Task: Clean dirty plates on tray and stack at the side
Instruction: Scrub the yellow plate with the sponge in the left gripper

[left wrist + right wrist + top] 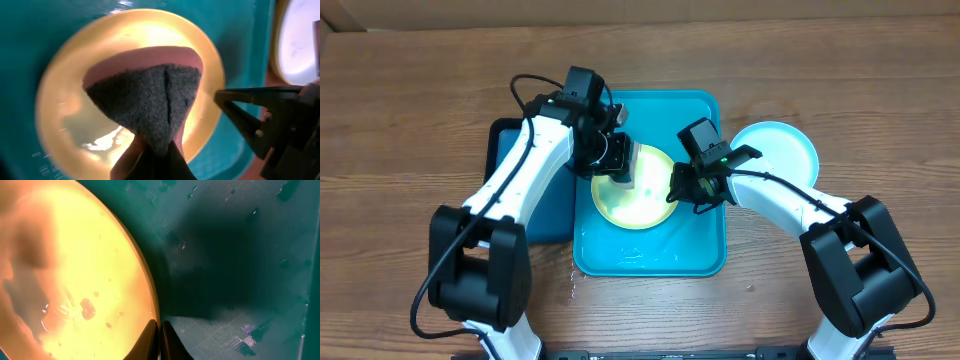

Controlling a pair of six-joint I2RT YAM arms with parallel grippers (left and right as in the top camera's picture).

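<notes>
A lime-green rimmed plate (pixel 638 200) lies in the turquoise tray (pixel 650 262). My left gripper (pixel 620 165) is shut on a sponge (pixel 145 97), pink with a dark grey scouring face, which presses on the plate (pixel 65 100). My right gripper (pixel 682 190) is shut on the plate's right rim, one finger on each side of the edge, as the right wrist view shows (pixel 159 327). Small red smears (pixel 86 307) and wet patches show on the plate's pale centre (pixel 75 255). A light-blue rimmed plate (pixel 775 150) sits on the table, right of the tray.
A smaller dark-blue tray (pixel 548 215) lies against the turquoise tray's left side, partly under my left arm. Water drops spot the turquoise tray's floor (pixel 240 240). Bare wooden table (pixel 410 120) surrounds both trays.
</notes>
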